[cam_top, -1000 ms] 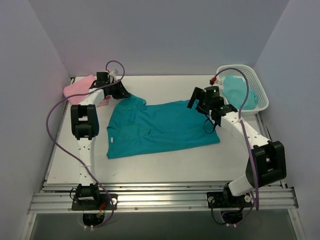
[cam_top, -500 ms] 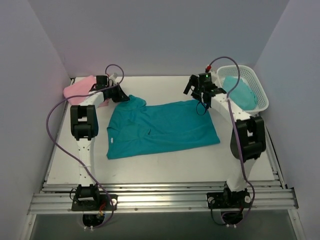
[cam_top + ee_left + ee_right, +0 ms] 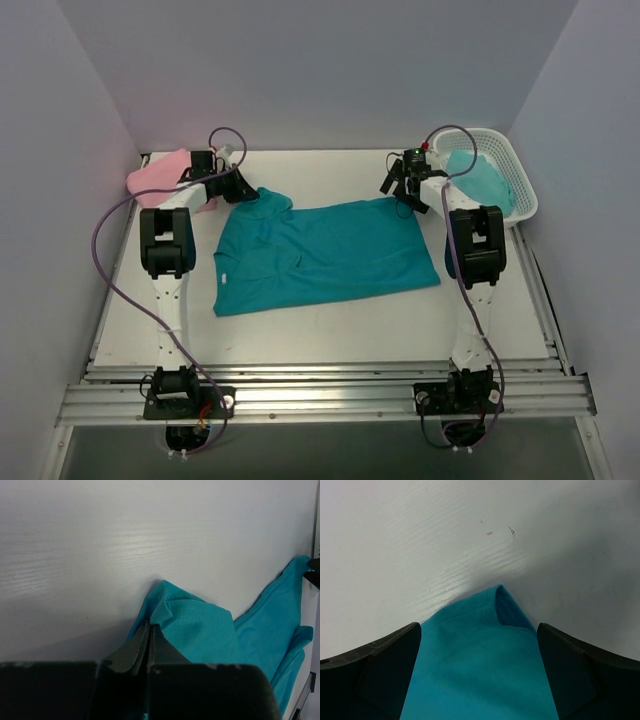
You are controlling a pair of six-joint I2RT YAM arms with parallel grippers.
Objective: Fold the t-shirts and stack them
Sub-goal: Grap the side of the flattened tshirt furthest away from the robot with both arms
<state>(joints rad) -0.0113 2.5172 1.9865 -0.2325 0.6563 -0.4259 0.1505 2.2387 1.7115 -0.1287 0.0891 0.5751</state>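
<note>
Pink t-shirt (image 3: pixel 160 178) bunched at far-left, untouched. Left gripper (image 3: pixel 149 630) just pinched shut on far-left corner of teal t-shirt (image 3: pixel 320 255), spread mid-table. Right gripper (image 3: pixel 479 627) swings out to far-right corner, jaws wide astride it, not gripping. Fold likely imminent.

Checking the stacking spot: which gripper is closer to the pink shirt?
Left. The left gripper is beside the pink shirt; the right gripper is across the table by the basket.
</note>
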